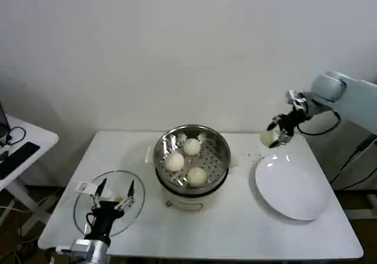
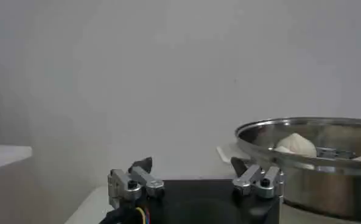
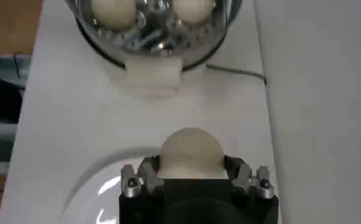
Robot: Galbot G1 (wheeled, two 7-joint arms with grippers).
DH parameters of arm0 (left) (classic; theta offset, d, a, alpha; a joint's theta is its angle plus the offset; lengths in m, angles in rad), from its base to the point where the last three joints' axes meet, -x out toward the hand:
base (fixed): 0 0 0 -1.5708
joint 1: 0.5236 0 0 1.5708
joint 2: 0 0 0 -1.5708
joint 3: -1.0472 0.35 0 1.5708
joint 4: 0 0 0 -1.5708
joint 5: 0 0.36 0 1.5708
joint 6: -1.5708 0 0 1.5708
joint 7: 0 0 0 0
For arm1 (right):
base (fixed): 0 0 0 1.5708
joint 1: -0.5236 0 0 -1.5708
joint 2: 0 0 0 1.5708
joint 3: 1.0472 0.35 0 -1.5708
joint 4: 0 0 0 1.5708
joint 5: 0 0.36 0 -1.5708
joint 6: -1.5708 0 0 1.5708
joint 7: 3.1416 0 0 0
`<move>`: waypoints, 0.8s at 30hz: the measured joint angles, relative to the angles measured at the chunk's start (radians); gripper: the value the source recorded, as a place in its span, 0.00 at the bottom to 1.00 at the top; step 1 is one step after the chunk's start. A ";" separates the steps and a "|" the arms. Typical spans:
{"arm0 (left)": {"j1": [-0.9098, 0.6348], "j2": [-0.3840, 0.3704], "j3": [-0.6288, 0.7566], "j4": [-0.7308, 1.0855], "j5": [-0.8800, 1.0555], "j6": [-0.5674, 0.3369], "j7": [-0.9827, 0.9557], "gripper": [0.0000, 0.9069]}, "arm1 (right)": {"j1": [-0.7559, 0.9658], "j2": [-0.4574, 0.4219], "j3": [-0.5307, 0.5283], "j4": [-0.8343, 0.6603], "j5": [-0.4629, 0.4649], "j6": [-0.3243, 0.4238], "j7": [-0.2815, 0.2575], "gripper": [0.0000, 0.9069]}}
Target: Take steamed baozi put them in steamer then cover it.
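The shiny steamer [image 1: 191, 161] stands mid-table with three cream-white baozi [image 1: 192, 147] on its perforated tray. A fourth baozi [image 3: 190, 152] sits clamped between the fingers of my right gripper [image 1: 272, 135], which hovers above the table behind the white plate [image 1: 291, 187], right of the steamer. In the right wrist view the steamer [image 3: 156, 27] lies ahead of the held bun. My left gripper [image 1: 115, 194] hangs open over the glass lid [image 1: 109, 208] at the table's front left, its fingers [image 2: 140, 176] spread with nothing between them; the steamer rim [image 2: 308, 143] shows beside it.
The white table [image 1: 235, 228] has bare room in front of the steamer. A side table [image 1: 20, 149] with dark cables stands at the far left. A wall runs close behind the table.
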 measured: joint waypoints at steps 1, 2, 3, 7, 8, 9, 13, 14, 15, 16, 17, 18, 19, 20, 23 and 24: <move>0.001 0.000 0.000 0.000 0.000 -0.001 0.000 1.00 | 0.017 0.016 -0.020 0.006 0.024 -0.007 0.002 0.83; 0.003 0.000 -0.001 -0.002 -0.001 -0.002 0.000 1.00 | 0.033 0.035 -0.038 0.010 0.050 -0.016 0.005 0.83; 0.006 0.000 -0.001 -0.005 -0.002 -0.002 0.001 1.00 | 0.045 0.052 -0.052 0.014 0.073 -0.023 0.009 0.83; 0.013 0.007 -0.007 -0.017 -0.012 -0.002 0.002 1.00 | 0.076 0.120 -0.094 0.021 0.145 -0.049 0.025 0.82; 0.012 0.008 -0.009 -0.020 -0.014 -0.002 0.002 1.00 | 0.080 0.137 -0.102 0.022 0.161 -0.055 0.029 0.83; 0.012 0.009 -0.010 -0.022 -0.016 -0.002 0.002 1.00 | 0.083 0.152 -0.107 0.022 0.174 -0.061 0.033 0.83; 0.014 0.009 -0.012 -0.028 -0.021 -0.001 0.001 1.00 | 0.084 0.213 -0.120 0.021 0.210 -0.079 0.051 0.83; 0.015 0.009 -0.012 -0.028 -0.022 -0.001 0.000 1.00 | 0.081 0.228 -0.121 0.021 0.218 -0.083 0.056 0.83; 0.016 0.009 -0.012 -0.030 -0.023 -0.002 0.000 1.00 | 0.079 0.241 -0.123 0.022 0.225 -0.086 0.059 0.83; 0.018 0.009 -0.013 -0.032 -0.023 -0.002 0.000 1.00 | 0.075 0.253 -0.124 0.022 0.231 -0.090 0.063 0.83; 0.018 0.009 -0.015 -0.032 -0.024 -0.003 0.000 1.00 | 0.070 0.266 -0.124 0.021 0.236 -0.093 0.068 0.83; 0.019 0.009 -0.017 -0.034 -0.025 -0.003 0.000 1.00 | 0.066 0.279 -0.125 0.020 0.240 -0.096 0.072 0.83; 0.020 0.010 -0.018 -0.035 -0.027 -0.003 0.000 1.00 | 0.060 0.290 -0.125 0.019 0.244 -0.098 0.076 0.83; 0.020 0.010 -0.020 -0.037 -0.030 -0.004 0.000 1.00 | 0.054 0.303 -0.125 0.017 0.247 -0.099 0.079 0.83; 0.023 0.011 -0.025 -0.039 -0.036 -0.005 0.000 1.00 | 0.035 0.336 -0.123 0.009 0.252 -0.104 0.087 0.83; 0.024 0.011 -0.027 -0.039 -0.037 -0.005 0.000 1.00 | 0.028 0.346 -0.121 0.006 0.252 -0.105 0.089 0.83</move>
